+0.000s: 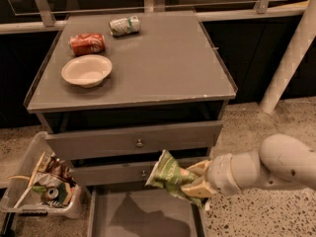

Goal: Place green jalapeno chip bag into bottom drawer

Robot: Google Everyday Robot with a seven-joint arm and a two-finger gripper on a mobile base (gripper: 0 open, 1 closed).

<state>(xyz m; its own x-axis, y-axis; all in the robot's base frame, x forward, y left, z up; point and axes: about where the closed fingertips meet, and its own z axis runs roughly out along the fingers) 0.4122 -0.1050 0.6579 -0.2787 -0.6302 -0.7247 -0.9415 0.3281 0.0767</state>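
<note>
The gripper (191, 182) sits low at the front right of the cabinet, in front of the lower knobbed drawer and above the right rear part of the open bottom drawer. Its two yellowish fingers (198, 169) are clamped on the right end of the green chip bag (166, 174), one above and one below. The bag is off every surface, tilted with its free end pointing up and left, and it hangs over the bottom drawer without touching the floor of it. The white arm (269, 166) enters from the right edge.

The bottom drawer (163, 222) is pulled out toward the camera. Its flat grey floor and low side walls are visible, and a shadow lies on the floor under the bag.

Above it, the two knobbed drawers (133, 139) are pushed in.

On the cabinet top (168, 63):
- A white bowl (87, 69) stands upright near the left edge, pale inside.
- A red can (87, 43) lies on its side just behind the bowl.
- A crushed green-white can (124, 25) lies near the rear edge.

A clear plastic bin (44, 213) stands on the speckled floor (256, 218) left of the cabinet and holds crumpled wrappers and other litter
</note>
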